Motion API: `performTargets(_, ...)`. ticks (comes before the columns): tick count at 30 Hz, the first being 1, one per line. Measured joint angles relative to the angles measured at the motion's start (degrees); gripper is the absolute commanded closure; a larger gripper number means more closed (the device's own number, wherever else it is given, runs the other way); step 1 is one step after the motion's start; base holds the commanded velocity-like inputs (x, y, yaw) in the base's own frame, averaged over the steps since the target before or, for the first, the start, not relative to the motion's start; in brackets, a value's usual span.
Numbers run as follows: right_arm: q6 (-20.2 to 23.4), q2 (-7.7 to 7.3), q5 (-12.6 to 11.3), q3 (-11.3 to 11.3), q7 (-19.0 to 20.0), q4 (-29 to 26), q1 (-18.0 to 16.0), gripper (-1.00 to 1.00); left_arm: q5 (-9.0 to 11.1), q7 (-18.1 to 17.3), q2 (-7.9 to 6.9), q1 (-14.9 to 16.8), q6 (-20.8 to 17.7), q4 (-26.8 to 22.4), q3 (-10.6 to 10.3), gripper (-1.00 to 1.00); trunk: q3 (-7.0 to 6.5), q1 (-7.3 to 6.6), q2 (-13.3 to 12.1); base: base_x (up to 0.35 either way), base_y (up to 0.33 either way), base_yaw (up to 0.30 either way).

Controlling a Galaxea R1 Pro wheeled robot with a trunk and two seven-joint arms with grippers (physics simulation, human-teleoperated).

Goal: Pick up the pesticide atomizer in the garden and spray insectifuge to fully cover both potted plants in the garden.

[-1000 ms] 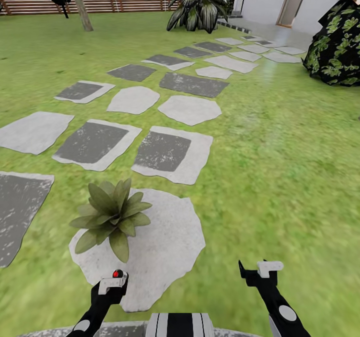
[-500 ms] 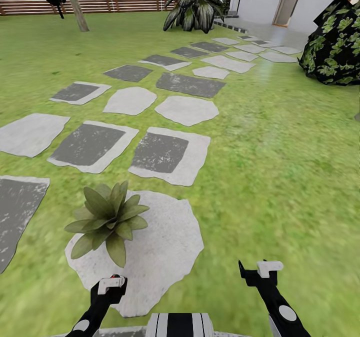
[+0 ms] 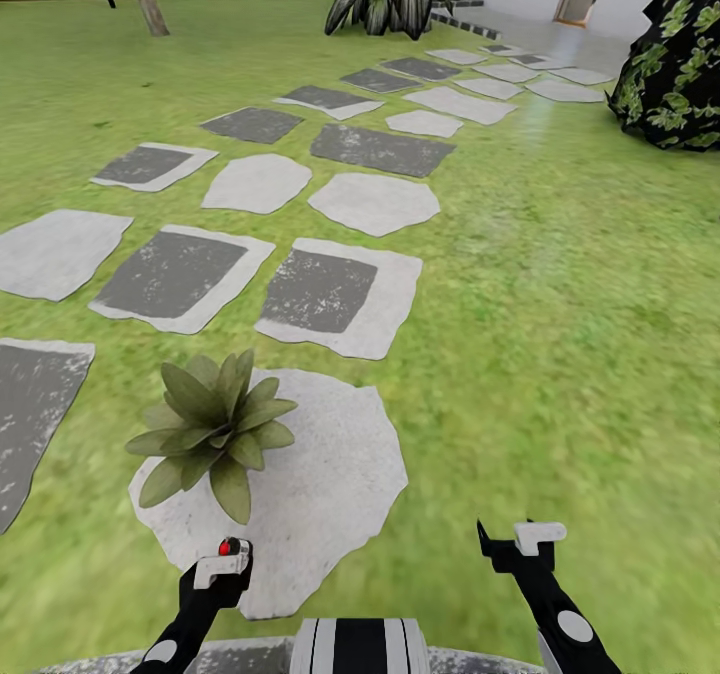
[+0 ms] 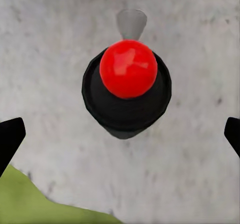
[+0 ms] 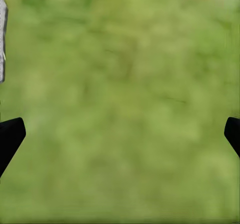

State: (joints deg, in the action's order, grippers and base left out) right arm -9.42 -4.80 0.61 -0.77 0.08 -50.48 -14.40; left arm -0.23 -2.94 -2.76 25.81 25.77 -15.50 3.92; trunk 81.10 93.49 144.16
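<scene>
The left tool [image 3: 222, 562] hangs low at about seven o'clock in the head view, with the pesticide atomizer [image 4: 127, 87] in its reach. The left wrist view looks straight down on the bottle's red cap and dark shoulder, and the tool's black fingertips [image 4: 10, 136] stand far out to either side of it, so they look spread wide; whether anything actually pinches the bottle I cannot tell. The spray head sits above the pale stepping stone [image 3: 330, 494], probably so that the nozzle faces the potted plant [image 3: 212, 429] at roughly eleven o'clock from the tool.

That plant sits at the stone's left edge, its leaves overhanging the lawn [image 3: 560, 334]. Ahead lie more stepping stones, flat and no hindrance to the arm.

The right tool [image 3: 520, 539] hovers at five o'clock over bare grass, its fingers wide apart and holding nothing. Open lawn spreads to its right, with a dark leafy shrub [image 3: 675, 74] well apart at two o'clock.
</scene>
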Motion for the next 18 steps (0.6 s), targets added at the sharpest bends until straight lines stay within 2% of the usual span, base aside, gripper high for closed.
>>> performTargets(5,0.0,-0.02,0.02,0.0,0.0,0.0,0.0,-1.0,0.04,0.0,0.01,0.0,0.0,0.05,0.0,-1.0,0.66,0.08,0.04,0.0,0.0,0.0)
performTargets(18,0.0,-0.02,0.03,0.0,0.0,0.0,0.0,-1.0,0.0,0.02,0.01,0.0,0.0,0.04,0.0,-1.0,0.67,0.07,0.04,0.032,0.0,0.0)
